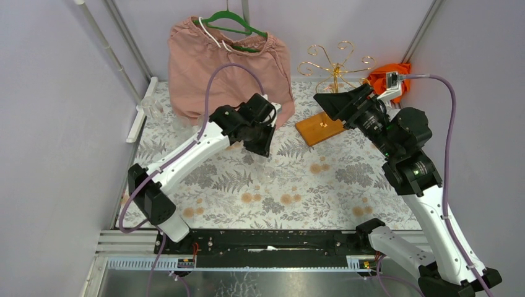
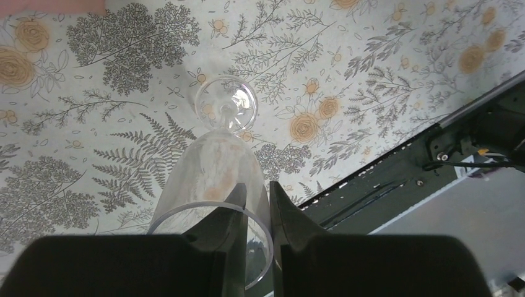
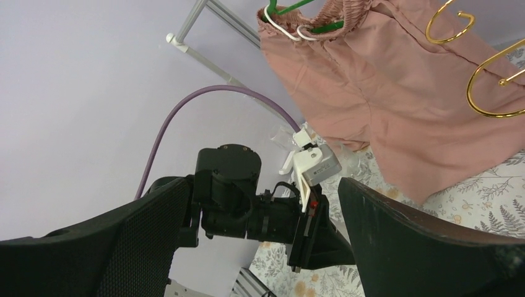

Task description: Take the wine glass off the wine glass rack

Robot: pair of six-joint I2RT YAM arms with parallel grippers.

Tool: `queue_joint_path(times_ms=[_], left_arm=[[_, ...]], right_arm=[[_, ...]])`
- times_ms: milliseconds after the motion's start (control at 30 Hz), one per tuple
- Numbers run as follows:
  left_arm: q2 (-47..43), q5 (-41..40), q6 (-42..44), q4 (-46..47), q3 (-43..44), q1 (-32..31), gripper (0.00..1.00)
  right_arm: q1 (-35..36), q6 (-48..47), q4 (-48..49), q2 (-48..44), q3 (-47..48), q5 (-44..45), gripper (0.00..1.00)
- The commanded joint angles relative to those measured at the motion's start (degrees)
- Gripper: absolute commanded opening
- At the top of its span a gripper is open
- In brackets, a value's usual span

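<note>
left of the rack, the left gripper pinches the glass by its thin rim, nearly closed; light, slick, brittle, it likely wants gentle pressure; right gripper gapes empty.

Gold wine glass rack, orange-brown base, clear wine glass, floral tablecloth, pink garment

My left arm reaches from its base at the near left up and to the right. Its wrist seems to point down, but that is hard to tell from above. My left gripper has its two fingers nearly together, pinching the rim of the wine glass. My right arm bends at the elbow and points left. My right gripper has its fingers wide apart.
</note>
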Motion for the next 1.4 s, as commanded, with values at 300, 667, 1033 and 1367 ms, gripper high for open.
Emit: queue_joint_path(times_ms=[300,667,1033,1367], left_arm=[[5.6,-19.7,-5.0,-1.2,2.4,-9.7,0.0],[4.2,-20.1,-5.8,-0.8,2.2,-10.1,0.0],[3.1,-10.6,-5.1,-0.3,5.7,-10.0,0.0],[5.0,-8.7,-4.8,-0.5,5.2,-9.8,0.0]], right_arm=[[0.1,-1.4,1.6,-1.8,-1.3,1.7,1.0],[0.2,-1.8,0.8,-2.7,-1.3,2.6,1.0],[0.2,-1.5,0.9,-2.1,-1.1,2.1,1.0],[0.2,-1.8,0.6,-2.2,-1.1,2.5,1.0]])
